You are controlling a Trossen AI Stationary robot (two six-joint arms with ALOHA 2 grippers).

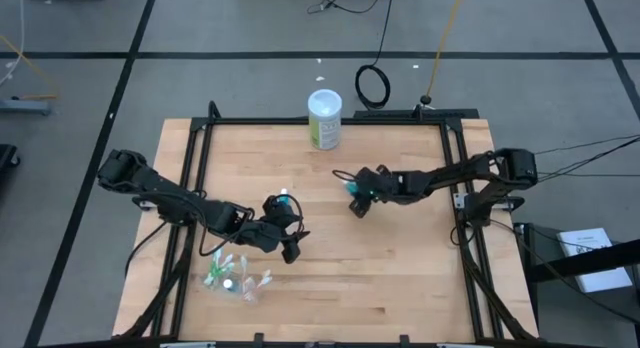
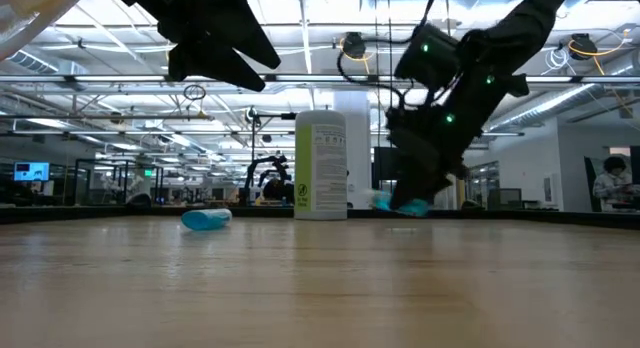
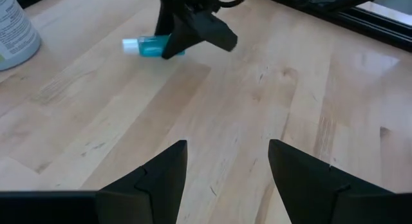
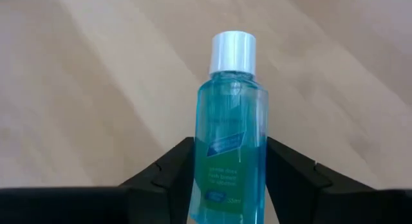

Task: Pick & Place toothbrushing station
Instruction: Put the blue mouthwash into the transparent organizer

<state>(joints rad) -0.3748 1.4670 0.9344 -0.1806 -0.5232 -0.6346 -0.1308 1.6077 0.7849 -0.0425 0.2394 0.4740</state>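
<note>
Teal tube (image 4: 228, 147) sits pinched in right end effector (image 4: 228, 179), base hidden; left end effector (image 3: 225, 169) spread.

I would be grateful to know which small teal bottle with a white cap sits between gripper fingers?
The teal bottle between the right gripper fingers near the table's middle; the other teal bottle lies free beside the open left gripper.

The light wooden butcher-block table (image 1: 400, 258) with a black metal frame carried a tall white-and-green cylindrical canister (image 1: 324, 119) upright near its far edge, one small teal white-capped tube (image 1: 283, 201) lying mid-table, another held in the right gripper, and a toothbrush cluster (image 1: 236, 278) near the front-left.
</note>
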